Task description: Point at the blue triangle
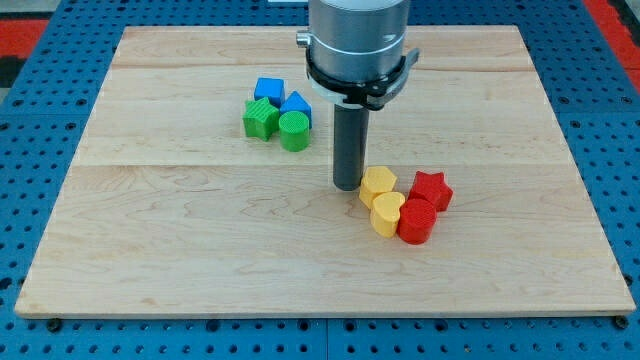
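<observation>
The blue triangle [297, 105] sits in the upper middle of the wooden board [180, 240], in a cluster with a blue cube [268, 90], a green star-like block [260, 118] and a green cylinder [294, 131]. My tip [347, 186] rests on the board below and to the right of that cluster. It is apart from the blue triangle and just left of the yellow hexagon [378, 184].
A second cluster lies right of my tip: the yellow hexagon, a yellow heart [386, 213], a red star [431, 189] and a red cylinder [416, 221]. The arm's grey housing [358, 45] hangs over the board's top middle. Blue pegboard surrounds the board.
</observation>
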Controlling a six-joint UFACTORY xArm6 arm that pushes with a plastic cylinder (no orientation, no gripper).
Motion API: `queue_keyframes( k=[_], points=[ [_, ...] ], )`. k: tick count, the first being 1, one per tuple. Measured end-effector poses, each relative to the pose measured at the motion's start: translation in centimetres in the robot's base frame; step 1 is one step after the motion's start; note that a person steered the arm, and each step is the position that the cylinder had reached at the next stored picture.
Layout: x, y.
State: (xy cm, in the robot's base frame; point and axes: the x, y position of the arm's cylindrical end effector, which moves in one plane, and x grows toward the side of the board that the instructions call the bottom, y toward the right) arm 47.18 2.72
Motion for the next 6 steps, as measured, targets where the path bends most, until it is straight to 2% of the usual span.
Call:
queue_keyframes(
  k=[2,4,6],
  points=[
    [0.3,1.2],
    [-8.6,-0.4],
    [-11.4,-7.8]
  ],
)
